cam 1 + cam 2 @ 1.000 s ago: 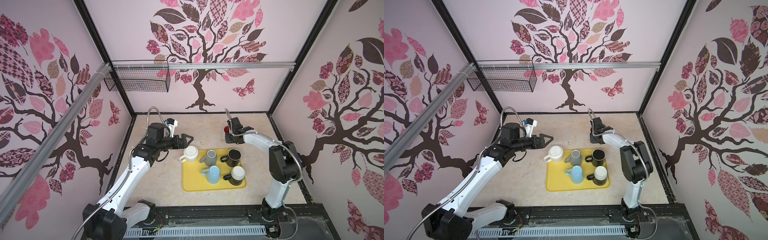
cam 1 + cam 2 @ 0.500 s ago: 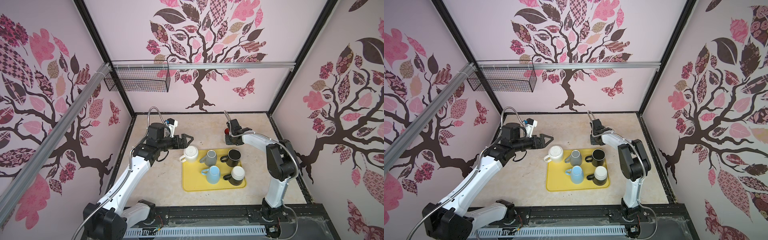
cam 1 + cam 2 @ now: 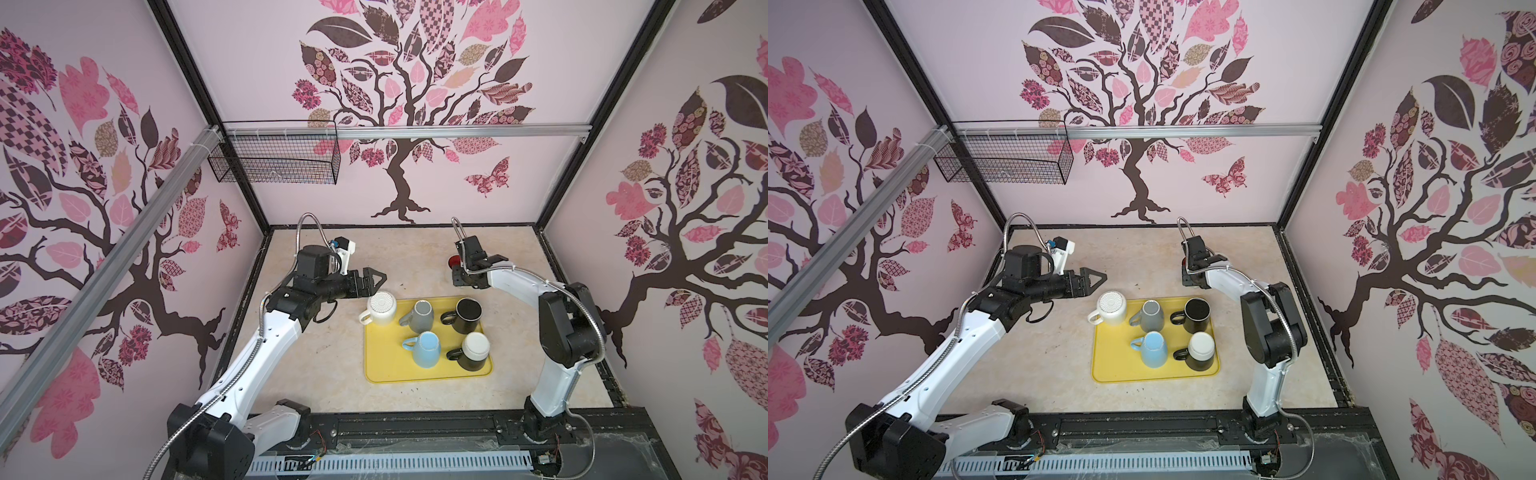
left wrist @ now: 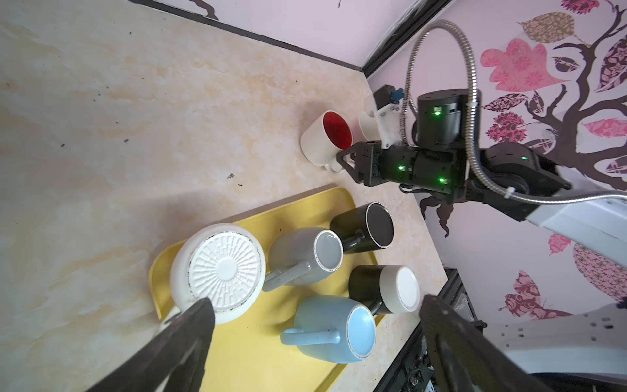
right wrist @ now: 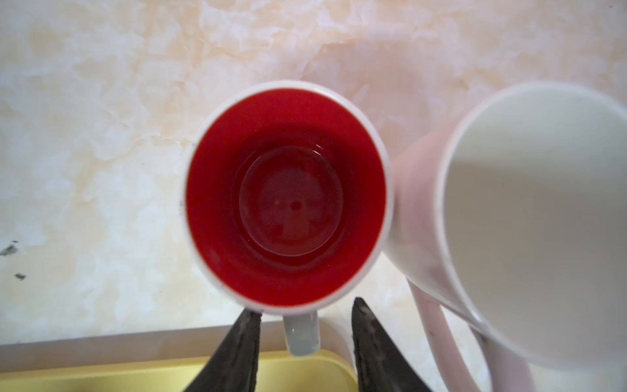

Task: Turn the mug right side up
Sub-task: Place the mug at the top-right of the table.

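My right gripper (image 5: 305,307) has just sprung apart off the handle (image 5: 302,334) of the red-lined mug (image 5: 288,197), which stands upright on the surface (image 5: 101,135) just beside the pink mug (image 5: 529,217) (turned, I judge). My left gripper (image 4: 315,303) hangs wide open.

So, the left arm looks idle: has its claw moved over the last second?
No. The left claw holds the same spot beyond a corner of the yellow tray.
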Action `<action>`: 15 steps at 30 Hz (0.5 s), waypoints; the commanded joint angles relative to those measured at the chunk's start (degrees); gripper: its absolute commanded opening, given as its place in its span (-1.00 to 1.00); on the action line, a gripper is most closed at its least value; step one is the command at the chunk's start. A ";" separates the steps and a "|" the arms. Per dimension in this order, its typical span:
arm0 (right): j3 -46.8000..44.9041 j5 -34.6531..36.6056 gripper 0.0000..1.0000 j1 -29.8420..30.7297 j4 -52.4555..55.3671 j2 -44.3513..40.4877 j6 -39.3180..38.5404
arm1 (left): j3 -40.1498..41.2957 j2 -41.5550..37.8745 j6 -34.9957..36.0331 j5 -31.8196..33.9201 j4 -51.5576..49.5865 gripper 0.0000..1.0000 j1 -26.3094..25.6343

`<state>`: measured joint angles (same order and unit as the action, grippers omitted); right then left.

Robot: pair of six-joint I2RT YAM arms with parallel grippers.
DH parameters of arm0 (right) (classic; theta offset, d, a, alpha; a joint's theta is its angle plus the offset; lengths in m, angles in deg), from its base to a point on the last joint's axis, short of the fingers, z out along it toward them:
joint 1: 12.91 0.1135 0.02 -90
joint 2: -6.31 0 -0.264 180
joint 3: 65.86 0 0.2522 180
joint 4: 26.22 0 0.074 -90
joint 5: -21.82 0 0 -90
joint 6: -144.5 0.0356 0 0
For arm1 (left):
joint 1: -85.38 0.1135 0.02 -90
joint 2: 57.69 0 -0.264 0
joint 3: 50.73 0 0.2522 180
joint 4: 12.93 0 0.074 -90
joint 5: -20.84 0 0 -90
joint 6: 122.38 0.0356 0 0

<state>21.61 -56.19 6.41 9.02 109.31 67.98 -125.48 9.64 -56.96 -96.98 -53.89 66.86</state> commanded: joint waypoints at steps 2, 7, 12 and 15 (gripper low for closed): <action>-1.78 -3.87 -0.06 0.38 -3.05 -10.63 2.12 | -3.93 0.93 3.75 6.62 -3.66 0.95 -0.06; -3.90 -2.41 -0.08 7.36 -5.41 -17.06 1.64 | -6.20 3.18 8.90 20.92 -9.50 0.95 -4.83; -5.13 -3.50 -0.08 15.51 -6.75 -20.23 2.13 | -7.24 3.39 11.15 23.89 -12.74 0.95 -5.78; -6.11 -4.62 -0.08 19.16 -8.63 -21.55 2.64 | -7.47 2.44 14.39 26.34 -15.82 0.92 -5.73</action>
<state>17.02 -59.79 24.07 1.85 90.69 69.96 -129.85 13.42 -46.90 -75.38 -65.81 61.02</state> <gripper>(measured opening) 0.460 0.967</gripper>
